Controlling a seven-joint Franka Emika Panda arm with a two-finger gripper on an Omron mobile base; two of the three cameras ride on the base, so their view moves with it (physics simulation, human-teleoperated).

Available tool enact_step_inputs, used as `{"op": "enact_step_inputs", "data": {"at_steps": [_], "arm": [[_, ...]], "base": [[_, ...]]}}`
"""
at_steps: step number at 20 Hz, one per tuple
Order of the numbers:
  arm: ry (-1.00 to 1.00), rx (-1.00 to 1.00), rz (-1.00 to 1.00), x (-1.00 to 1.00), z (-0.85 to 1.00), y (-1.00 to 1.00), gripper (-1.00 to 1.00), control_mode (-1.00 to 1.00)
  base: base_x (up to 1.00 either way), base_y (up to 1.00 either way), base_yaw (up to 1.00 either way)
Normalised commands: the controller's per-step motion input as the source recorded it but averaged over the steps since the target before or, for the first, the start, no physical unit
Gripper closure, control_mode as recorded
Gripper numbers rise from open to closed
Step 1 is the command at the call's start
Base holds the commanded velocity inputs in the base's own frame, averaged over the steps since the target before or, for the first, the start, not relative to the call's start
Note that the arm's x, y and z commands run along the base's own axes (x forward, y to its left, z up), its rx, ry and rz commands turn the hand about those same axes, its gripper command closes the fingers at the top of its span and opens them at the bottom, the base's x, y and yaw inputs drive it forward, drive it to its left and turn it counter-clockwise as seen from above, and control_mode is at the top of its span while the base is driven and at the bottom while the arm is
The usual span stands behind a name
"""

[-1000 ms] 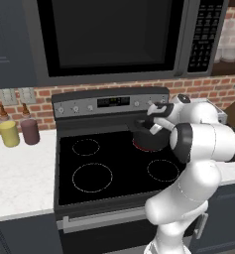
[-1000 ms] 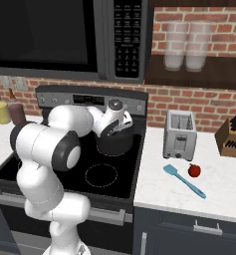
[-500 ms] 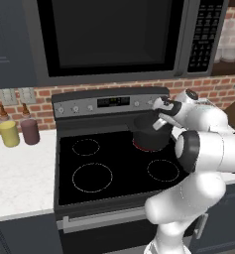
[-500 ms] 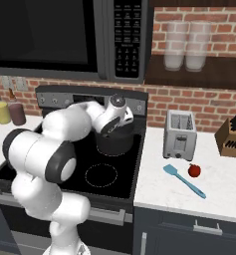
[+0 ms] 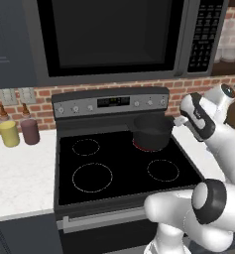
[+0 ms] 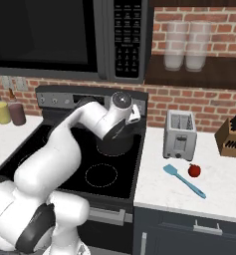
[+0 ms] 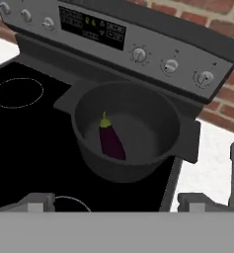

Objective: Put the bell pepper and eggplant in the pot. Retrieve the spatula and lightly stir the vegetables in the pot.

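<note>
The dark grey pot [image 7: 123, 163] stands on the back right burner of the stove, also seen in the left base view [image 5: 152, 133] and, half behind my arm, in the right base view [image 6: 115, 147]. The dark purple eggplant [image 7: 111, 142] lies on its bottom. My gripper [image 7: 116, 201] is open and empty, pulled back above and just to the right of the pot. The red bell pepper [image 6: 194, 171] sits on the white counter right of the stove. Touching or just beside it lies the blue-grey spatula [image 6: 184, 181].
A toaster [image 6: 179, 134] and a knife block [image 6: 234, 137] stand at the back of the right counter. Two bottles, yellow [image 5: 10, 133] and dark red [image 5: 29, 131], stand on the left counter. A microwave [image 5: 114, 37] hangs low above the stove's control panel [image 7: 138, 42].
The jaws have opened wide. My hand has pulled back and to the right from directly over the pot.
</note>
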Motion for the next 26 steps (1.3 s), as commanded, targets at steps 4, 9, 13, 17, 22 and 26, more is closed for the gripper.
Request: {"op": "enact_step_inputs", "data": {"at_steps": [4, 9, 13, 17, 22, 26], "arm": [[0.16, 0.02, -0.23, -0.64, 0.23, -0.97, -1.00, -1.00], [0.25, 0.00, -0.27, -0.24, 0.00, -1.00, -1.00, -1.00], [0.28, 0.01, -0.25, -0.05, -0.03, -1.00, -1.00, -1.00], [0.22, 0.03, -0.21, 0.00, -0.22, -1.00, -1.00, -1.00], [0.18, 0.05, -0.11, 0.00, -0.42, -0.96, -1.00, -1.00], [0.09, 0.06, 0.00, 0.04, -0.64, -0.69, -1.00, -1.00]], "base": [[0.00, 0.00, 0.00], [0.00, 0.00, 0.00], [0.00, 0.00, 0.00], [0.00, 0.00, 0.00], [0.00, 0.00, 0.00], [0.00, 0.00, 0.00]]}}
